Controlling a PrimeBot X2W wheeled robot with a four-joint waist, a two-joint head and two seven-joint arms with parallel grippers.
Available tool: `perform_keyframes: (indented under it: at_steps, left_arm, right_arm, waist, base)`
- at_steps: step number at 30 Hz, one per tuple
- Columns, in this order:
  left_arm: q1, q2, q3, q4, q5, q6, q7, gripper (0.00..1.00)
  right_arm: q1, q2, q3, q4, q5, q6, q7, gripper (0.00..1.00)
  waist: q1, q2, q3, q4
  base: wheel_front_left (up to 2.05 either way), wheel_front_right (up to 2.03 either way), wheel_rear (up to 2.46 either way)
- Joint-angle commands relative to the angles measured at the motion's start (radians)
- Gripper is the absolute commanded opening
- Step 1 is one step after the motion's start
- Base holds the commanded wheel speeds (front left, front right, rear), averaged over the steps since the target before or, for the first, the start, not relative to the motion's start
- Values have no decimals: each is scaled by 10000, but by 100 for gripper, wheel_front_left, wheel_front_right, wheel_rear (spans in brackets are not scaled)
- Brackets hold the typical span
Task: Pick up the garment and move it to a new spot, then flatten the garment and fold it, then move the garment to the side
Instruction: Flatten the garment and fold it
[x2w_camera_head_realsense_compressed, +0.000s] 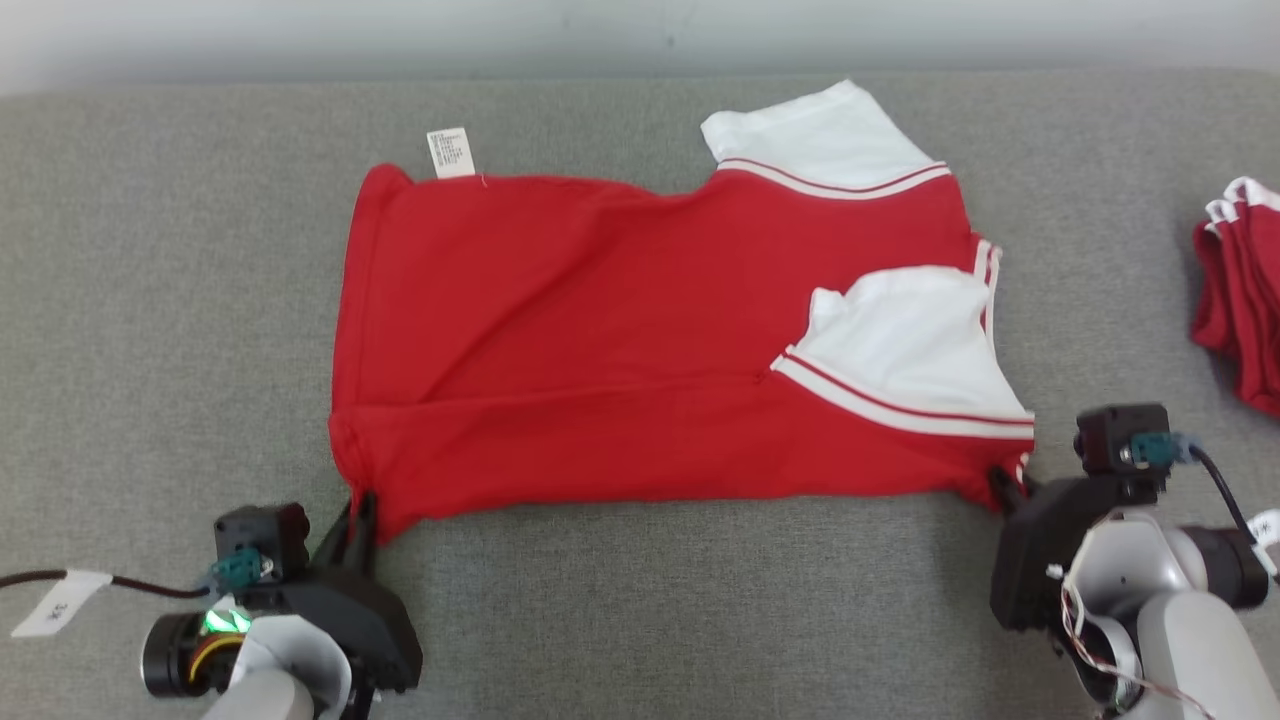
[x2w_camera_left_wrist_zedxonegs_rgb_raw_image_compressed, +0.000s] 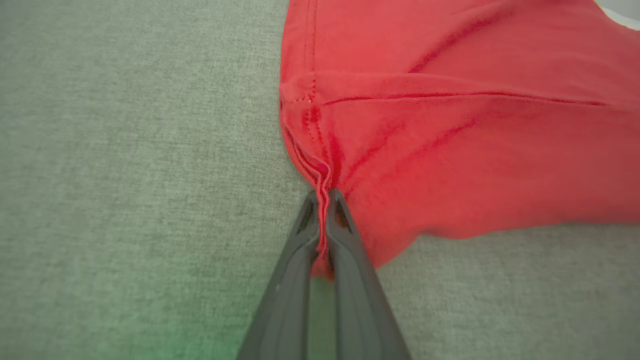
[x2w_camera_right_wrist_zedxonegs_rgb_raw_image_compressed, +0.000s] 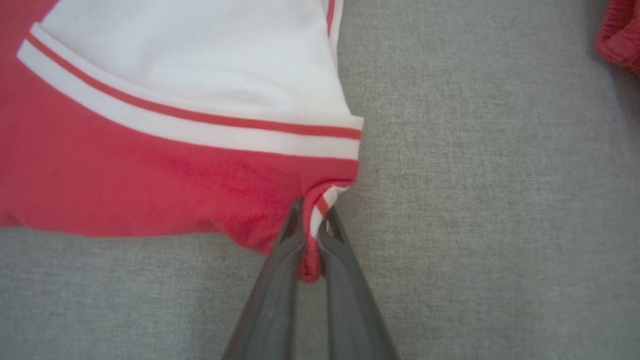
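The garment (x2w_camera_head_realsense_compressed: 620, 340) is a red shirt with white sleeves and striped trim, spread across the grey surface with its near part folded over along a crease. My left gripper (x2w_camera_head_realsense_compressed: 362, 508) is shut on its near left corner; the left wrist view shows the red hem (x2w_camera_left_wrist_zedxonegs_rgb_raw_image_compressed: 322, 200) pinched between the dark fingers. My right gripper (x2w_camera_head_realsense_compressed: 1003, 485) is shut on the near right corner, where the right wrist view shows red and white trim (x2w_camera_right_wrist_zedxonegs_rgb_raw_image_compressed: 314, 225) bunched between the fingers. A white label (x2w_camera_head_realsense_compressed: 450, 153) sticks out at the far left edge.
A stack of folded red and white garments (x2w_camera_head_realsense_compressed: 1240, 290) lies at the right edge of the grey fabric surface (x2w_camera_head_realsense_compressed: 160, 300); a corner of it shows in the right wrist view (x2w_camera_right_wrist_zedxonegs_rgb_raw_image_compressed: 617, 35). A pale wall runs along the far edge.
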Motion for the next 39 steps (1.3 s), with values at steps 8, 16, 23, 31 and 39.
perform_keyframes:
  at_steps: [8,16,23,31,39]
  left_arm:
    - [1546,384,-177,-297,-315,-70,85,0]
    - [2837,1078,-161,-1762,-392,551,394,0]
    - [3809,1194,-48,-2425,-590,1300,540,0]
    - [4024,1143,49,-2429,-590,1452,227,100]
    - [3332,1548,770,-2917,-626,1469,-203,100]
  right_arm:
    - [1547,-249,-135,-1269,633,-27,479,0]
    - [3255,91,-295,-2698,1031,-27,1275,0]
    - [4351,524,-418,-3190,958,-27,1650,0]
    - [4515,754,-458,-3045,899,-27,1617,100]
    - [3642,582,-582,-3886,803,-28,1205,100]
  waist:
    - [0,0,-1081,-236]
    - [0,0,-1650,-340]
    - [0,0,-1885,-396]
    - [0,0,-1967,-407]
    - [0,0,-1837,-303]
  base:
    - [0,0,0]
    - [0,0,0]
    - [0,0,0]
    - [0,0,0]
    - [0,0,0]
